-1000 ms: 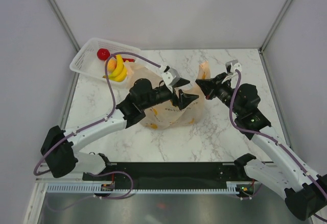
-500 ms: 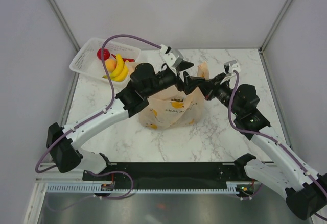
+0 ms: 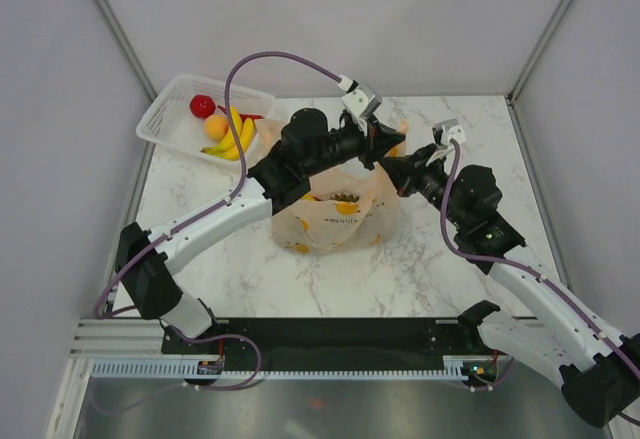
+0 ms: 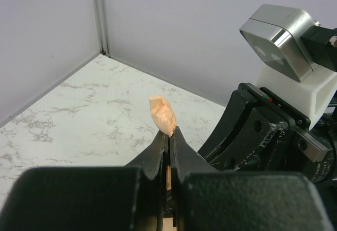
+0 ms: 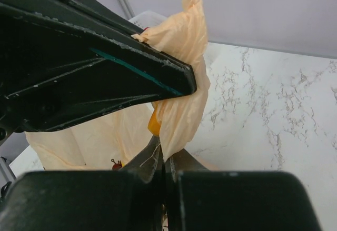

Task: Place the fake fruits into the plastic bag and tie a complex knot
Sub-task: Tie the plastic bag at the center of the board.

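1. Two sets of fingers, both pinched tight. The left gripper (image 4: pixel 169 134) has its jaws clamped flat on a peach handle strip (image 4: pixel 162 113), and the crumpled tip pokes out just past the fingertips.
2. The right gripper (image 5: pixel 161 160) is closed too, nipping a fold of the plastic bag (image 5: pixel 181 57) that rises straight up from its tips.
3. Look how close they are: the left fingers lie just above and across the right ones, both at the bag's top.
4. That film looks feather-light, limp and slippery. I'd say it slides out of a shallow pinch and tears if yanked, so grip low on the strips, deep in the pads, and pull gently.
5. Below both sets of fingers, the bag's body sags on the marble table (image 3: pixel 400 269).
6. Well beyond the left fingers, the white basket (image 3: pixel 152 119) holds an apple (image 3: pixel 202 106), an orange peach (image 3: pixel 216 126) and bananas (image 3: pixel 235 139). These fruits are not yet in the bag.
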Robot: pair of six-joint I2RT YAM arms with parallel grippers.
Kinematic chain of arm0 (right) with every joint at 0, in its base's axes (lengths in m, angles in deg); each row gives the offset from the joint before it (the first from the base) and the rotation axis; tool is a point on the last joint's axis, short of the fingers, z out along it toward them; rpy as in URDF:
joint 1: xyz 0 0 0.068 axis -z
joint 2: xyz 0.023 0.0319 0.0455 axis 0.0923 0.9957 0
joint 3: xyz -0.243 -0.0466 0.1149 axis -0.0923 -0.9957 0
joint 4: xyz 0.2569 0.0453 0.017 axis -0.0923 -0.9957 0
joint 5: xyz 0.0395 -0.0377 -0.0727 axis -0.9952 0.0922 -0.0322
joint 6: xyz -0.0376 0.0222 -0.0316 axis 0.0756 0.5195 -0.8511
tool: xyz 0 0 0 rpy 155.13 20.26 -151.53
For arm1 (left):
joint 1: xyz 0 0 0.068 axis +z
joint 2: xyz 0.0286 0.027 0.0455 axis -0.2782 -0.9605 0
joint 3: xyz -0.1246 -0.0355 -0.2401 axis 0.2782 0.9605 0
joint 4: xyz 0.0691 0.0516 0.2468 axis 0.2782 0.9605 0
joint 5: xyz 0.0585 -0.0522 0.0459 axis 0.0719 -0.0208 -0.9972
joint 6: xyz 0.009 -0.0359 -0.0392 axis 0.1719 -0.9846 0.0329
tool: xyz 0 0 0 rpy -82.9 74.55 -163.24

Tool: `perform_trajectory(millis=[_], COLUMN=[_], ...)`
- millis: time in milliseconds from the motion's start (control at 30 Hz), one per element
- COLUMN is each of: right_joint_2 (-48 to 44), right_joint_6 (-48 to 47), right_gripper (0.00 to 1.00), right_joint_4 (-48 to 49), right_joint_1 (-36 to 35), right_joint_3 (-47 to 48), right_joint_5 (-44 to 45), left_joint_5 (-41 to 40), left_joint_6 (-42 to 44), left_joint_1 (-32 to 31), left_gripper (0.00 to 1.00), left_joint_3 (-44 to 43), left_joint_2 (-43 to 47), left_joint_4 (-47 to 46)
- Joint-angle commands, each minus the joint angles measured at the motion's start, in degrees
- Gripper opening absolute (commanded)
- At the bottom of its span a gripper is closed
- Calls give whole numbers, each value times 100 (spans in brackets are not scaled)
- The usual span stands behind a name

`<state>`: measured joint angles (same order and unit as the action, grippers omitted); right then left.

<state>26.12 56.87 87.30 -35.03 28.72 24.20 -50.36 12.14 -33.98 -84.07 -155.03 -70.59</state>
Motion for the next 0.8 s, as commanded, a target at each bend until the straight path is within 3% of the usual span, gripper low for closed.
perform_trajectory(millis=[0,67,100,267,433,767], right_joint_2=[11,2,-15,116,230,626], right_joint_6=[-110,-92,-57,-30,-57,-259], right_gripper=[2,13,26,48,52,52], right_joint_4=[194,256,326,441,599,897], right_joint_1=[-67,-102,-120,-331,-638,-1192], right_joint_3=[100,21,3,-41,-76,-401], right_joint_5=[170,284,459,1031,1900,3017], left_joint_5=[-51,-25,-16,-51,10,-51], left_joint_6=[-112,-121,-121,-244,-420,-482], left_joint_1=[-6,3,3,3,3,-6], left_gripper=[2,2,2,2,2,2], left_joint_3=[-298,-298,-298,-298,-236,-333], left_joint_2=[56,101,136,232,285,338], left_joint_4=[-26,-26,0,79,88,140])
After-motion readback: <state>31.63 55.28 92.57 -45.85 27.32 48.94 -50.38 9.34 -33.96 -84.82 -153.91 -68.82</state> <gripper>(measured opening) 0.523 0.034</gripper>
